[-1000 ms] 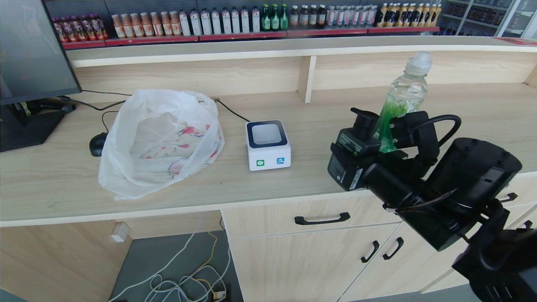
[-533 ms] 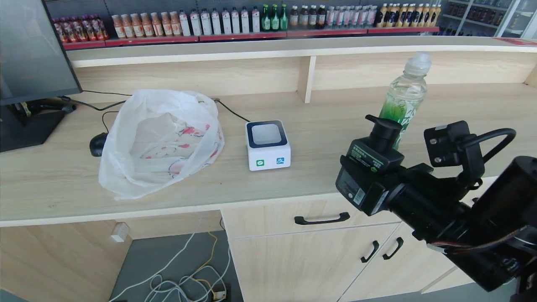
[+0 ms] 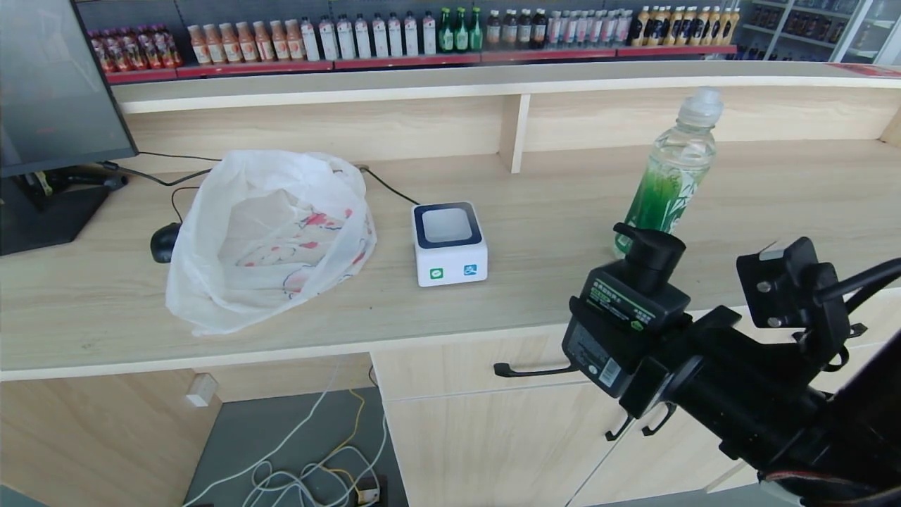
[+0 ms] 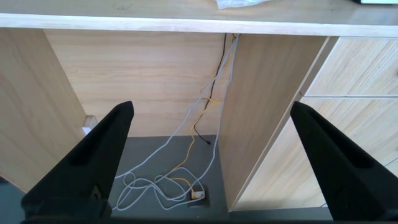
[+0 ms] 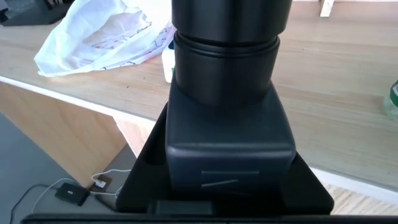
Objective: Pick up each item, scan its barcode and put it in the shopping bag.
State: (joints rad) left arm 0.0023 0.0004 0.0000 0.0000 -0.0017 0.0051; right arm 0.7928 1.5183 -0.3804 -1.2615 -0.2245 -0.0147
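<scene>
1. The right gripper (image 3: 662,366) is pinched on a black bottle (image 3: 623,310) with a round cap. Its label and barcode face the front of the counter (image 3: 549,225).
2. Over the last second the right arm has pulled back towards the robot. The black bottle was in front of the green bottle (image 3: 669,176) and covered its lower part. It is now held off the counter, in front of the counter's front edge and above the drawer handle (image 3: 524,370).
3. The green bottle stands upright on the right of the counter in the same spot as before, and nearly all of it now shows.
4. The white shopping bag (image 3: 267,232) lies open on the left of the counter. The white scanner (image 3: 449,243) sits just beside it on the right. Neither has moved.
5. A black mouse (image 3: 163,243) lies just left of the bag.
6. The left gripper (image 4: 211,155) is held in front of the counter with its fingers (image 4: 93,162) spread wide and nothing between them. It faces the cables (image 4: 180,168) on the floor under the counter.
</scene>
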